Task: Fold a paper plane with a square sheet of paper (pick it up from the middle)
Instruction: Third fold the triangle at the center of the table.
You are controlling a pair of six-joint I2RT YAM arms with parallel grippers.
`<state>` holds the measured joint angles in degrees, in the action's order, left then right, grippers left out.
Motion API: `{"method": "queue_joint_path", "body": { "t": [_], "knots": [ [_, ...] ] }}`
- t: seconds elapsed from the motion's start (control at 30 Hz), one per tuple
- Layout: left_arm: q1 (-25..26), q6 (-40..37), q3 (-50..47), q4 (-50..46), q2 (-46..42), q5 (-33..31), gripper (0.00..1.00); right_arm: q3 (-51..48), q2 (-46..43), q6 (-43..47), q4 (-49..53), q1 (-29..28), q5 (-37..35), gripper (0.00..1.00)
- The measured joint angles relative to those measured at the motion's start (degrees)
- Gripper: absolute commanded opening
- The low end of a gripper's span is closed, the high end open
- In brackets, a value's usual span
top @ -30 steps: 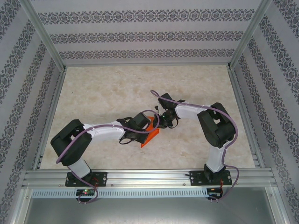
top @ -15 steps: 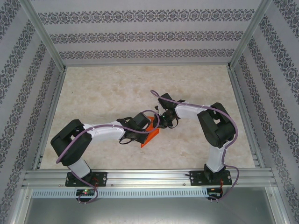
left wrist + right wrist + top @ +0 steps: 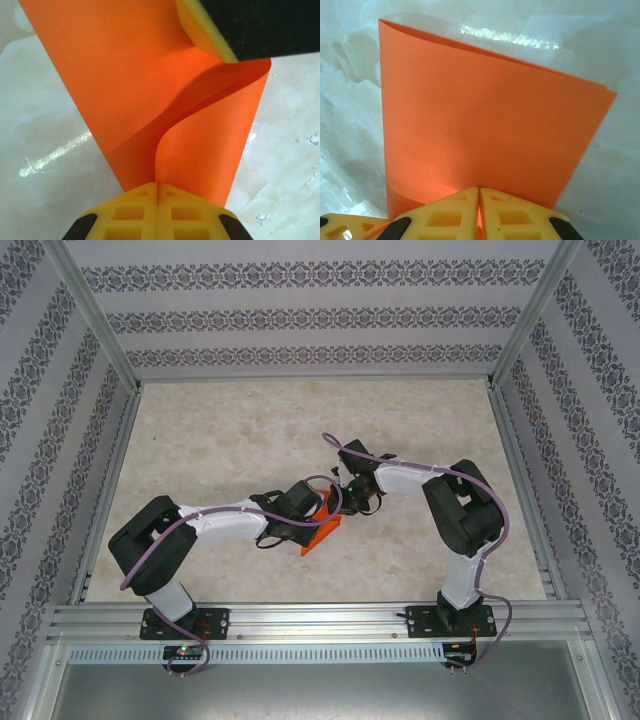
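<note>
The left end effector (image 3: 157, 200) is pinched tight on the nearest edge of the square sheet of paper (image 3: 165, 100), which is doubled over and bowed. The right end effector (image 3: 479, 200) is slightly open around the sheet, close beside the left one. From above, both arms cover most of the sheet, so its creases are hard to read. Around them spreads the pale marbled counter (image 3: 250, 430), enclosed by patterned walls (image 3: 300, 315).

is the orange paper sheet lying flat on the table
No, the bright orange paper sheet is curled over, pinched in the left gripper.
</note>
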<state>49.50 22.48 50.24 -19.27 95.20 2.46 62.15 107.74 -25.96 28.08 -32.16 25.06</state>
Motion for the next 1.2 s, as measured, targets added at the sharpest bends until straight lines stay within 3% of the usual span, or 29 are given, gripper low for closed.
{"method": "queue_joint_path", "body": {
  "t": [0.37,0.67,0.9,1.2],
  "knots": [
    [0.0,0.0,-1.1,1.0,0.5,0.0,0.05,0.0,0.0,0.0,0.0,0.0,0.1,0.14],
    [0.0,0.0,-1.1,1.1,0.5,-0.2,0.05,-0.2,-4.9,-2.1,1.5,1.3,-0.3,0.23],
    [0.0,0.0,-1.1,1.2,0.5,-0.2,0.05,-9.8,-18.4,-8.3,-7.7,2.5,2.4,0.10],
    [0.0,0.0,-1.1,1.1,0.5,-0.2,0.05,-19.4,-15.5,-19.4,-21.6,-3.9,7.5,0.07]
  ]
}}
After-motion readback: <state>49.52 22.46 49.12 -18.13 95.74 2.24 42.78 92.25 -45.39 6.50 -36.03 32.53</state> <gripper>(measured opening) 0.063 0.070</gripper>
